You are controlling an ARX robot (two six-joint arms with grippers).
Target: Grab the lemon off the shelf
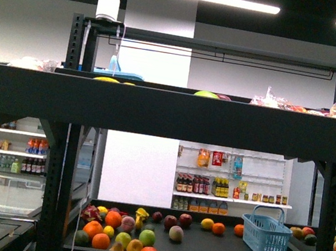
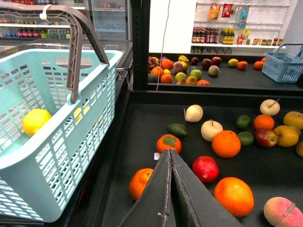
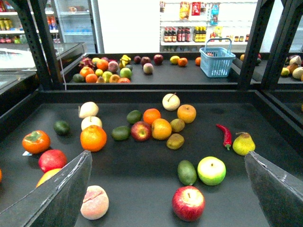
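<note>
The lemon (image 2: 36,121), bright yellow and round, lies inside a light-blue basket (image 2: 61,156) beside the shelf. The shelf's black deck (image 2: 142,137) carries several loose fruits. My left gripper (image 2: 169,152) is shut with nothing in it, its tips over the deck between an orange (image 2: 140,182) and a red fruit (image 2: 205,168), to the right of the basket. My right gripper (image 3: 168,155) is wide open and empty above the same deck (image 3: 142,189), with a red apple (image 3: 188,203) and a green apple (image 3: 211,170) between its fingers (image 3: 71,189). In the front view neither arm shows, only the shelf (image 1: 169,116).
The basket's brown handle (image 2: 78,42) stands up. Black perforated uprights (image 3: 40,47) and a raised lip (image 3: 142,96) bound the deck. A red chili (image 3: 226,135), a pear (image 3: 244,144) and oranges (image 3: 93,137) lie about. A farther shelf holds fruit and a blue basket (image 3: 217,61).
</note>
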